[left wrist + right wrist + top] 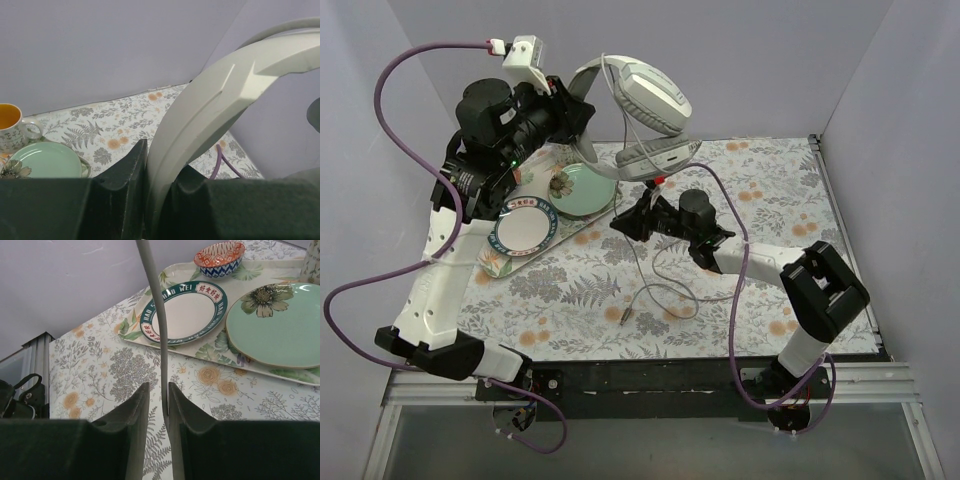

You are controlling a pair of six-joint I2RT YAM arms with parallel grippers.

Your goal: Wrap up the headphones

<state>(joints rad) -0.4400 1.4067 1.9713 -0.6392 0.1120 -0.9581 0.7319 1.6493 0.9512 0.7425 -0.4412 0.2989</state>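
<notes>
The light grey headphones (pixel 650 95) hang in the air above the back of the table. My left gripper (pixel 582 100) is raised high and shut on the curved headband (pixel 210 100), which fills the gap between its fingers (pixel 125 170). The two earcups (pixel 655 155) stick out to the right. The thin grey cord (pixel 638 180) drops to my right gripper (pixel 618 222), then loops on the flowered cloth to the jack plug (pixel 625 315). In the right wrist view the cord (pixel 159 315) runs between the narrowly parted jaws of my right gripper (pixel 157 387), against the right finger.
A flowered tray (pixel 485 262) at the left holds a white plate with a green rim (pixel 525 225), a pale green plate (pixel 582 188), a patterned bowl (pixel 219 257) and a mug (pixel 10 127). Purple robot cables (pixel 400 130) loop beside both arms. Grey walls close the back and sides.
</notes>
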